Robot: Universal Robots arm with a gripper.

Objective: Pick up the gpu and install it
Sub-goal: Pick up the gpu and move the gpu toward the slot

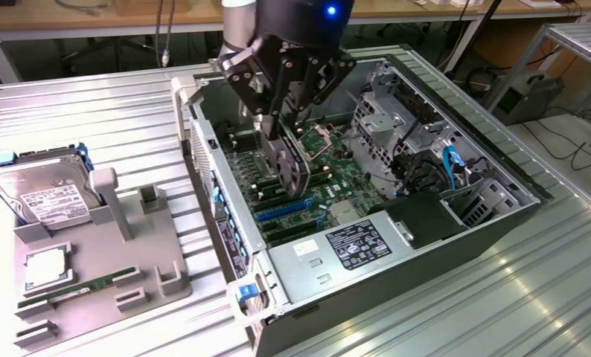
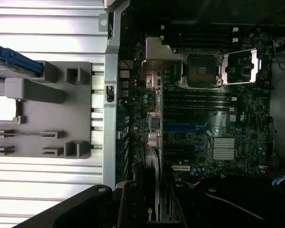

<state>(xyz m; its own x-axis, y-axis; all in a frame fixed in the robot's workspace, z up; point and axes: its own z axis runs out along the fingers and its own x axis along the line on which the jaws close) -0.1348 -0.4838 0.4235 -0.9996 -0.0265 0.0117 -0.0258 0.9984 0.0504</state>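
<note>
The arm is cut off by the upper edge of the exterior view, so just its wrist and the black gripper [image 1: 283,135] show, reaching straight down into the open computer case [image 1: 204,149]. The fingers are closed on the upper edge of the gpu [image 1: 293,172], though the gripper's own links hide exactly where the pads meet the card. The gpu hangs on edge, slightly tilted, inside the case over the motherboard [image 1: 340,182], near the blue expansion slots [image 1: 280,210]. Its lower edge is dark against the board, and I cannot tell whether it touches a slot or sits just above one.

In the wrist view the gpu [image 2: 153,213] appears edge-on as a thin dark strip with a small green logo, running out of the frame beside a black finger [image 2: 132,204]. The open CPU socket [image 2: 199,71] lies further along the board.

Outside the case, towards the exterior view's left, a grey fixture [image 1: 147,260] rests on the ribbed metal table [image 1: 97,111], holding a hard drive [image 1: 42,195] and a green memory stick [image 1: 77,288], well apart from the gripper.
</note>
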